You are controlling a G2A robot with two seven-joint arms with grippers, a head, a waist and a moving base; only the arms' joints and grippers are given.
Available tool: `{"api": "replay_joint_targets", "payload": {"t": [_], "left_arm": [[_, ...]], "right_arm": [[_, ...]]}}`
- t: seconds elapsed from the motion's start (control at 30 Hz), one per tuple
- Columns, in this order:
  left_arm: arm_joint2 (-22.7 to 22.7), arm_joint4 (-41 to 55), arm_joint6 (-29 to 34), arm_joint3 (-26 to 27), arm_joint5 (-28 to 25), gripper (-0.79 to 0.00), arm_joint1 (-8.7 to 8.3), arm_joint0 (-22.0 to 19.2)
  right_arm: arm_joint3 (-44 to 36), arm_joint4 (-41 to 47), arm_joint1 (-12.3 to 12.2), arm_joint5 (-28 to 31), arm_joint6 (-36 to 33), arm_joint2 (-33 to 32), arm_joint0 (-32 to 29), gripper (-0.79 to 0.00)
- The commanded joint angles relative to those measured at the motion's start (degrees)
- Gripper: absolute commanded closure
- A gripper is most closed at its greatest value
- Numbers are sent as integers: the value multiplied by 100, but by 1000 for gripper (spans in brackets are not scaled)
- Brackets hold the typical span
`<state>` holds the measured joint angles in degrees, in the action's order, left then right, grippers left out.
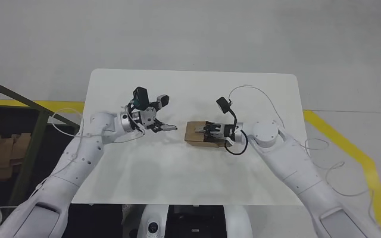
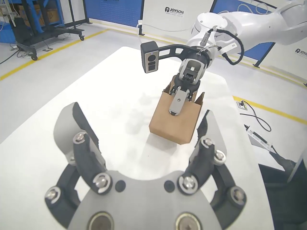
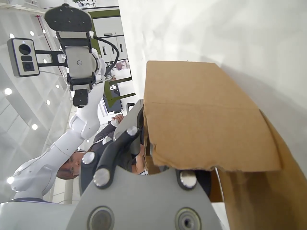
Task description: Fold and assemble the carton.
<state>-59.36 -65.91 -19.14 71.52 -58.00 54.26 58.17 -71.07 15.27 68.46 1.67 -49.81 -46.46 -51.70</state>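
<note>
A small brown carton (image 1: 194, 132) is held above the white table (image 1: 178, 172) near its middle, with its flaps open on the side facing my right arm. My right gripper (image 1: 206, 129) is shut on the carton's wall. In the left wrist view one of its fingers (image 2: 177, 102) lies flat on the outer face of the carton (image 2: 171, 124); the other finger is hidden inside. The right wrist view shows that panel (image 3: 203, 120) close up beside the gripper (image 3: 142, 125). My left gripper (image 1: 162, 119) hangs open a short way to the carton's left, touching nothing, its pads (image 2: 76, 120) spread wide.
A thin white cable (image 1: 262, 95) loops over the table's far right part. The table's edges lie well away from the carton on every side. Beyond the edges, yellow tape (image 1: 339, 140) marks the floor.
</note>
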Motion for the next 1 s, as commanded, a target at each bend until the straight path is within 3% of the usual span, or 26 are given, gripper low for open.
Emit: {"api": "replay_joint_targets", "payload": {"t": [0.0, 0.03, 0.17, 0.23, 0.37, 0.43, 0.5, 0.77, 0.97], "left_arm": [[19, -121, -159, -11, 0, -785, -36, 10], [29, -162, -220, -15, 0, -785, -50, 18], [46, -292, -418, -58, 0, -785, -100, 32], [31, -370, -509, -69, 0, -785, -117, 42], [-4, -526, -659, -65, 0, -785, -139, 85], [-13, -610, -708, -64, 0, -785, -148, 109], [-9, -689, -744, -63, 0, -785, -154, 129], [29, -1023, -837, -83, 0, -785, -163, 131], [173, -1229, -842, -59, 0, -785, -139, 87]], "right_arm": [[19, -35, 11, -43, 25, 6, 7, -175], [29, -43, 16, -52, 40, 4, 8, -237], [78, -99, 29, -81, 90, -11, -5, -234], [78, -125, 26, -85, 101, -37, -26, -271], [-43, -168, -14, -104, 74, -168, -122, -400], [-210, -211, -60, -147, 52, -290, -221, -566], [-425, -295, -126, -193, 74, -460, -368, -646], [-1336, -548, -377, -289, 30, -1119, -1124, -785], [-1660, -653, -492, -423, -30, -1495, -1432, -785]]}}
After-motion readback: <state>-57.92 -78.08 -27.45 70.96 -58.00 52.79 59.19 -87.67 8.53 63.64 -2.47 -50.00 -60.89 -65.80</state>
